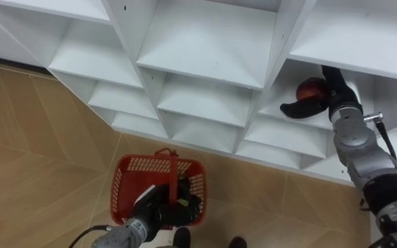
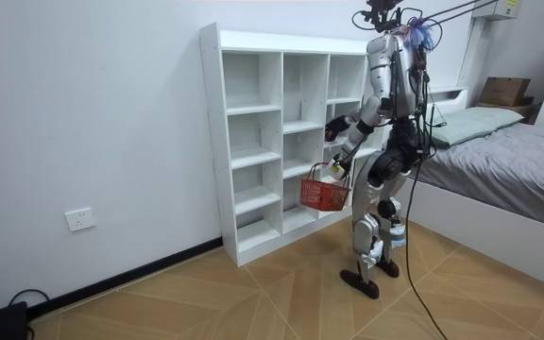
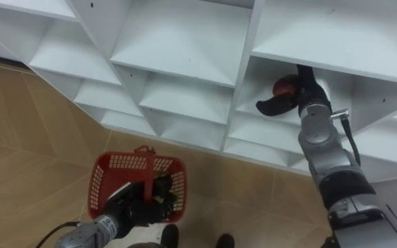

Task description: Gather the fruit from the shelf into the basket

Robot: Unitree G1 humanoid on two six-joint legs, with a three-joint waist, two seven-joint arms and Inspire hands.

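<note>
A red apple (image 1: 309, 88) lies in a compartment of the white closet shelf unit (image 1: 205, 48), at the right. My right hand (image 1: 333, 95) reaches into that compartment and rests against the apple's right side, open, with the thumb stretched out below the fruit. Low in front of me hangs a red mesh basket (image 1: 131, 169). My left hand (image 1: 158, 209) is shut on its upright handle (image 1: 173, 172). I cannot see what lies inside the basket. In the room view I stand upright facing the shelf unit (image 2: 253, 142), with the basket (image 2: 324, 194) at hip height.
The other shelf compartments near me look bare. Wooden floor (image 1: 33, 138) runs under the basket and to the left. A bed (image 2: 508, 161) stands close behind me on the room view's right, and a white wall (image 2: 83, 113) extends left of the shelf unit.
</note>
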